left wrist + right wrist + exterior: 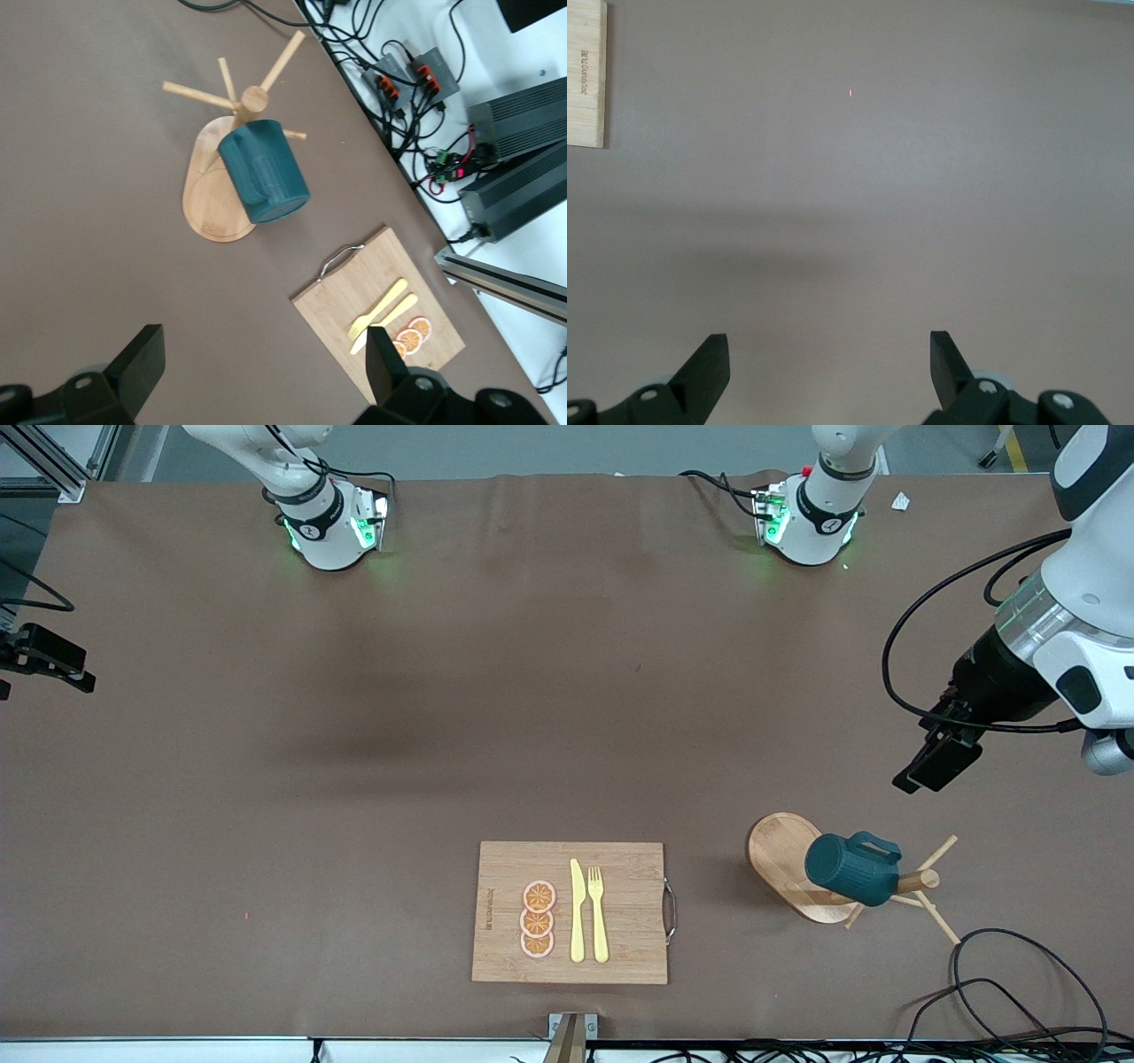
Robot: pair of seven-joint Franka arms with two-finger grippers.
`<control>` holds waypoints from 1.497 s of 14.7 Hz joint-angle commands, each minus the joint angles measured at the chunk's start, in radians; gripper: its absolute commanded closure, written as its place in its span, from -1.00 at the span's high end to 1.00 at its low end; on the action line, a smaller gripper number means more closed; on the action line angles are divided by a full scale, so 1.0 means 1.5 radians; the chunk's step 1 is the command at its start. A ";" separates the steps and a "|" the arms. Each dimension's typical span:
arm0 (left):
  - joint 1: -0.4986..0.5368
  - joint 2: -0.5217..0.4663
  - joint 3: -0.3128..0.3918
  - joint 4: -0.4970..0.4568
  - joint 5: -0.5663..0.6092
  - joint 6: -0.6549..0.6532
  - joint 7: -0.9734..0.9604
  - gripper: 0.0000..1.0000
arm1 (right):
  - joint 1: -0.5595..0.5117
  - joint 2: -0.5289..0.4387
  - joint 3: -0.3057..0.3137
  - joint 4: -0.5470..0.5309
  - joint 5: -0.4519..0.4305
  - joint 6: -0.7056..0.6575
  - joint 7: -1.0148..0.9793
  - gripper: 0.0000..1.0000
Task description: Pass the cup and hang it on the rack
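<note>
The dark teal cup (852,868) hangs tilted on a peg of the light wooden rack (784,855), which stands toward the left arm's end of the table, beside the cutting board. Both show in the left wrist view, the cup (264,170) over the rack's oval base (213,199). My left gripper (930,771) is open and empty, up in the air over bare table, apart from the rack; its fingers (263,341) hold nothing. My right gripper (828,345) is open and empty over bare table; it shows at the left edge of the front view.
A bamboo cutting board (505,868) with a yellow knife (577,912), fork and orange slices lies near the table's front edge; it also shows in the left wrist view (354,301), and its edge in the right wrist view (585,71). Black cables (1019,974) lie near the rack.
</note>
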 commanded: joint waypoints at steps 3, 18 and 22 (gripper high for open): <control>-0.003 -0.058 0.031 -0.011 0.015 -0.053 0.085 1.00 | -0.006 -0.002 0.004 -0.008 0.002 -0.003 0.003 1.00; -0.325 -0.333 0.539 -0.292 -0.203 -0.058 0.669 1.00 | -0.006 -0.003 0.004 -0.007 0.002 -0.003 0.003 1.00; -0.325 -0.373 0.541 -0.331 -0.204 -0.070 0.762 1.00 | -0.006 -0.003 0.004 -0.007 0.002 -0.003 0.003 1.00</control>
